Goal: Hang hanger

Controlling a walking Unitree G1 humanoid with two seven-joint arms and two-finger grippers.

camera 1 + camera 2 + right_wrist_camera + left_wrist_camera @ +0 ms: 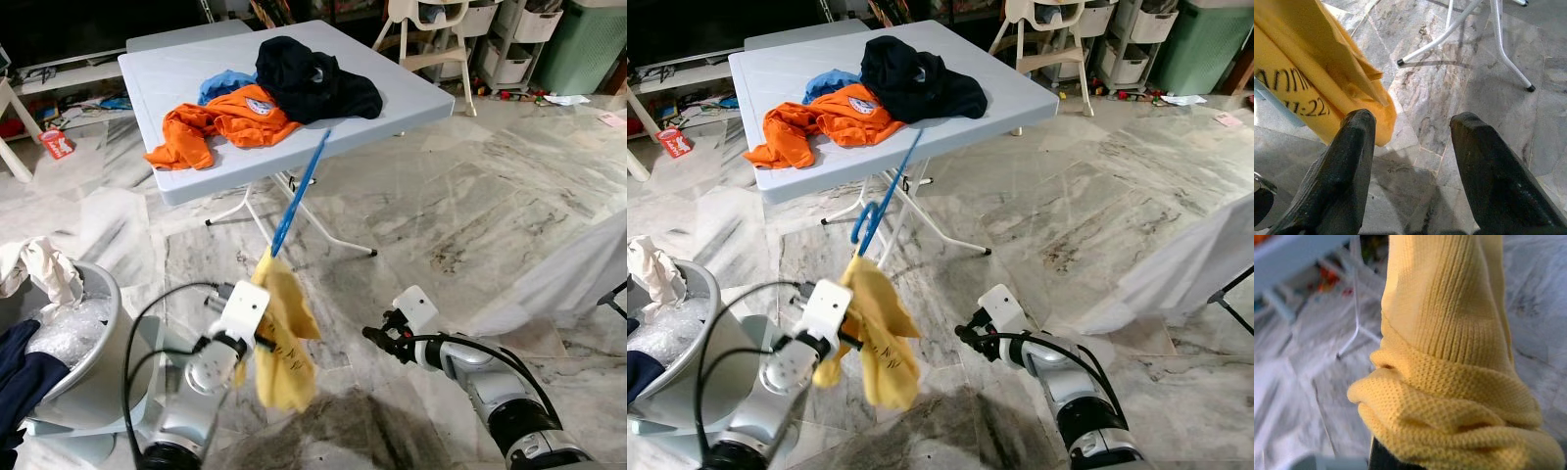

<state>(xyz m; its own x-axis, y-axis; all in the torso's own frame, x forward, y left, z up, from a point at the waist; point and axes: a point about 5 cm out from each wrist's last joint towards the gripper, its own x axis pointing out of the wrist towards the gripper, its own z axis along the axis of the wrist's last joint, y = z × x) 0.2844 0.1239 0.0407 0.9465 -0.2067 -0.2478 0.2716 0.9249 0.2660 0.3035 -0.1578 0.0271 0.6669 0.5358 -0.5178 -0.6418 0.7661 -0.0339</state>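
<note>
A yellow knitted garment [286, 345] hangs in the air in front of me, with black lettering on it in the right wrist view. A blue hanger [299, 191] sticks up out of its top, slanting toward the table edge. My left gripper [266, 331] holds the bunched cloth from the left; its fingers are buried under the yellow knit [1449, 357]. My right gripper [378, 338] is low to the right of the garment and points at it. It is open, and the fingertips [1361, 117] are a short gap from the cloth [1303, 63].
A light folding table [402, 98] stands ahead with orange [225, 122], blue [220, 83] and dark [313, 78] clothes on it, its white legs [328, 233] just beyond the garment. A grey laundry basket [98, 333] sits at my left. White cloth [578, 264] lies at right.
</note>
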